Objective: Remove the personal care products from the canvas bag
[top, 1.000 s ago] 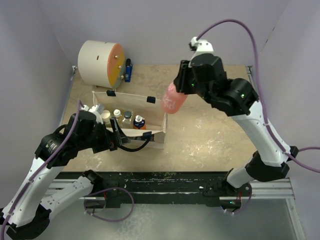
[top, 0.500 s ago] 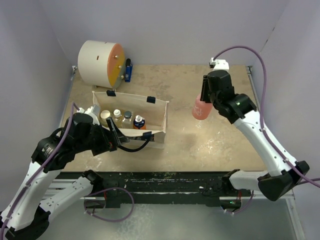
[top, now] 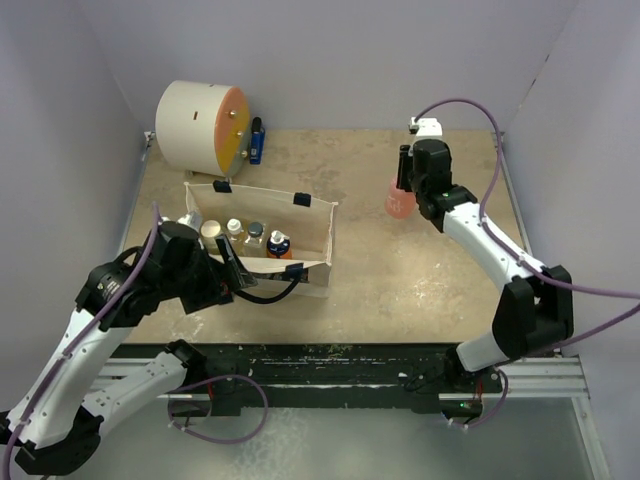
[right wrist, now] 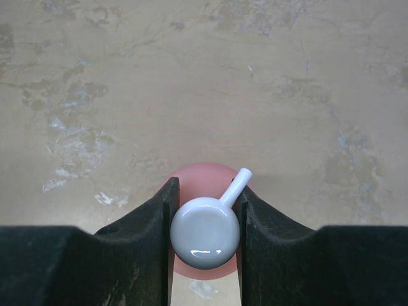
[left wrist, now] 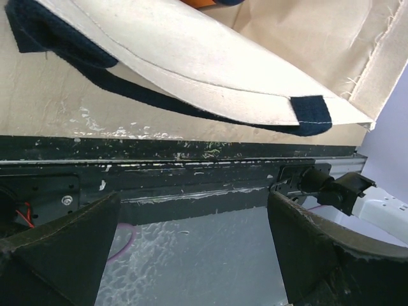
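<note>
From above, the right claw (top: 403, 183) is clamped on the pink bottle (top: 398, 204). It holds the bottle upright toward the far right corner of the desk (top: 400, 290), well apart from the bag (top: 312, 228). The bag stands open by the left edge. Inside it, in a row, are a jar (top: 211, 232), a white-capped bottle (top: 234, 228), a clear bottle (top: 255, 235) and an orange bottle (top: 279, 243). The left claw (top: 232, 268) sits at the bag's near wall. A drum (top: 200, 125) lies at the far left corner.

In the left wrist view, that claw's fingers (left wrist: 57, 255) are spread wide with nothing between them. The bag's cream wall and navy strap (left wrist: 127, 86) lie just ahead.

In the right wrist view, both fingers press the bottle's white cap (right wrist: 205, 233) from either side. The pink body shows beneath the cap, above bare desk. Whether the bottle touches the desk cannot be told.
</note>
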`<state>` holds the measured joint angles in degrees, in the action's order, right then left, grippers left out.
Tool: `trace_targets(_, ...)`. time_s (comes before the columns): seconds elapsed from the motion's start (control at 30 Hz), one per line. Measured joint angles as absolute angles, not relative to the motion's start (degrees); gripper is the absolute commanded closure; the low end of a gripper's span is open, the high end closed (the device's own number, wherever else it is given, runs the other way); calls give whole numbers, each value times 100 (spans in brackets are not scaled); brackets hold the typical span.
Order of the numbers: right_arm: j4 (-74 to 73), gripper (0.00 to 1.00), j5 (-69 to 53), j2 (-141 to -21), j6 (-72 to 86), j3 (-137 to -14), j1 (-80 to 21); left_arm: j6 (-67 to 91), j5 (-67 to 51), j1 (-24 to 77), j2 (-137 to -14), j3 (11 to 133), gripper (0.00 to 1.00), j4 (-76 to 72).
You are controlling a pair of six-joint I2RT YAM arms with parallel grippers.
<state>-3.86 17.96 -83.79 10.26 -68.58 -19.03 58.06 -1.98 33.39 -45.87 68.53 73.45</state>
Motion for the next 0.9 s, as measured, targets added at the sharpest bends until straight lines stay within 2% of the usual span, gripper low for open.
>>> trace_targets(0.43, 727, 100, 1208, -9384, 537, -6630, -1804, 5957, 34, 3339, -5096, 6855, 1, 7341)
trace_targets(0.47, 751, 98, 1194, -9415, 530, -6598, -1804, 5957, 47, 3339, -5159, 6862, 1, 7319)
trace_targets(0.63, 777, 79, 1127, -9448, 528, -6425, -1798, 5944, 71, 3332, -5649, 6895, 1, 7065)
trace_targets(0.73, 808, 62, 1098, -9450, 532, -6418, -1798, 5942, 73, 3286, -5835, 6901, 1, 6947)
trace_targets(0.83, 781, 36, 1092, -9450, 567, -6418, -1798, 5944, 115, 3242, -5881, 6904, 0, 6840)
trace_targets(0.9, 768, 23, 1118, -9443, 591, -6429, -1798, 5959, 204, 3232, -5861, 6910, 2, 6823)
